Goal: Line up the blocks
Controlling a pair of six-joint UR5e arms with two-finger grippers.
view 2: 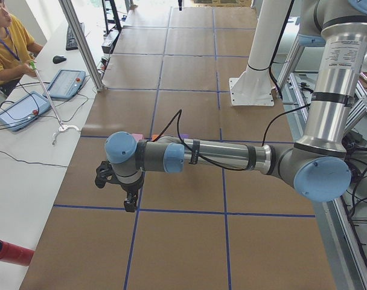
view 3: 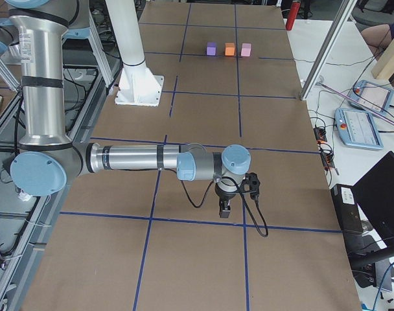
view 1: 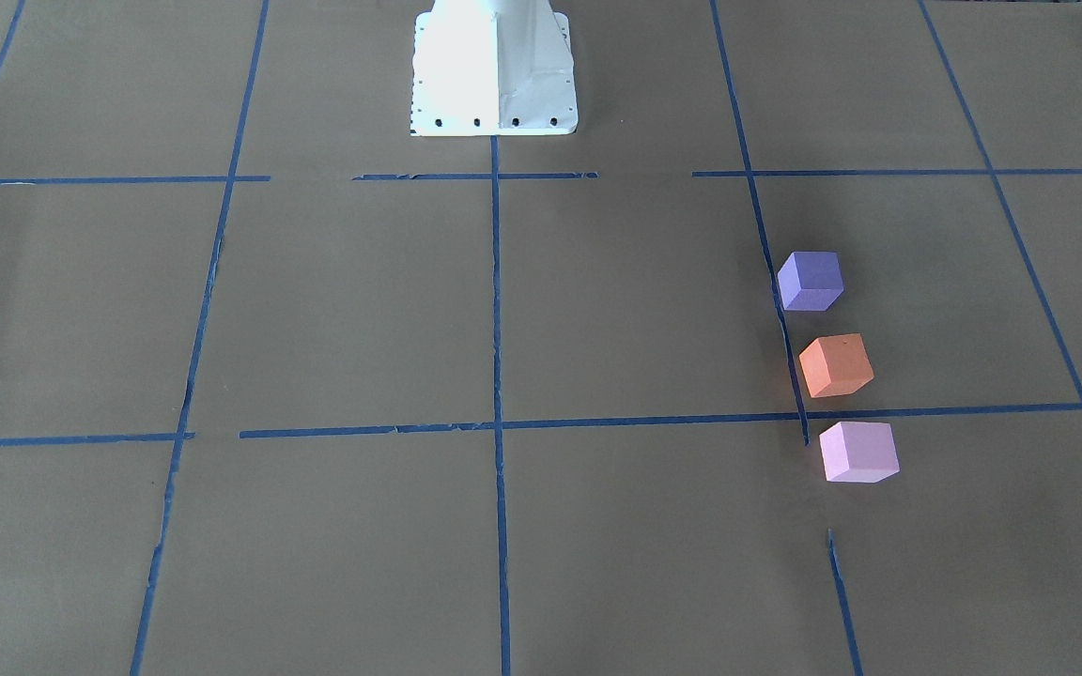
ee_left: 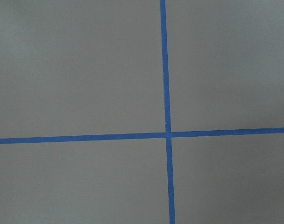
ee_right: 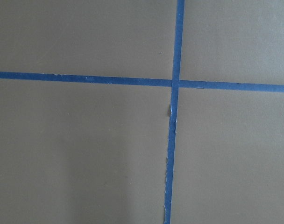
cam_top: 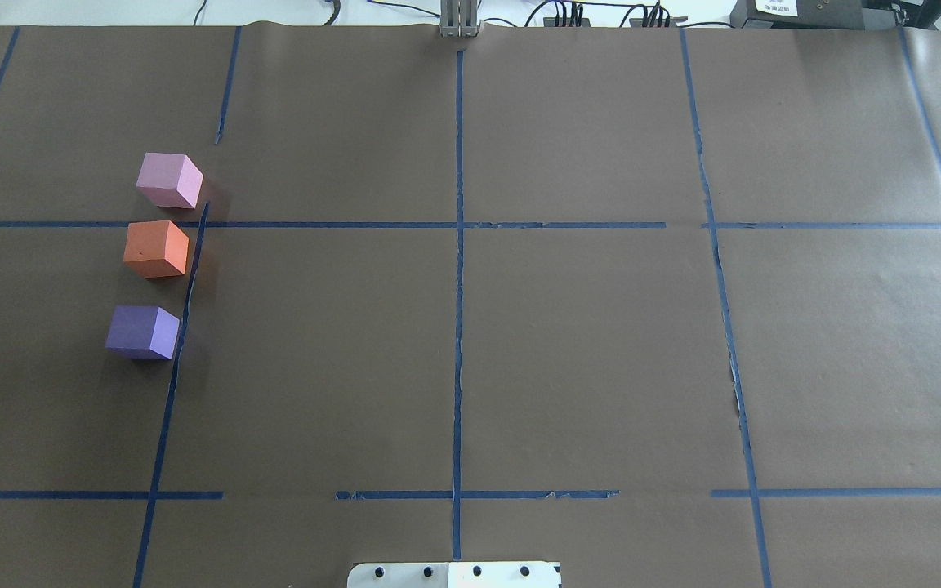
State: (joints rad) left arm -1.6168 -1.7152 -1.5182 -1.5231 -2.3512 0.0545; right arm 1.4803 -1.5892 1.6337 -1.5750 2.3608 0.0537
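**Three cubes stand in a row on the robot's left side**

The violet-purple block (view 1: 811,280), orange block (view 1: 836,364) and pale pink-lilac block (view 1: 858,452) stand in a straight row running away from the robot, purple nearest it. They are close together but none touch. All are matte, foam-like cubes of equal size with sharp edges, each turned slightly askew. They sit just beside a blue tape line (view 1: 766,244), and a crossing strip runs between orange and pink.

The left gripper (view 2: 130,204) and right gripper (view 3: 224,210) hang pointing down over bare paper, well apart from the cubes, holding nothing that shows. Whether their fingers are spread or pressed together cannot be told.

The table (view 1: 334,310) is covered in flat brown paper; the white robot base (view 1: 494,70) is smooth metal.
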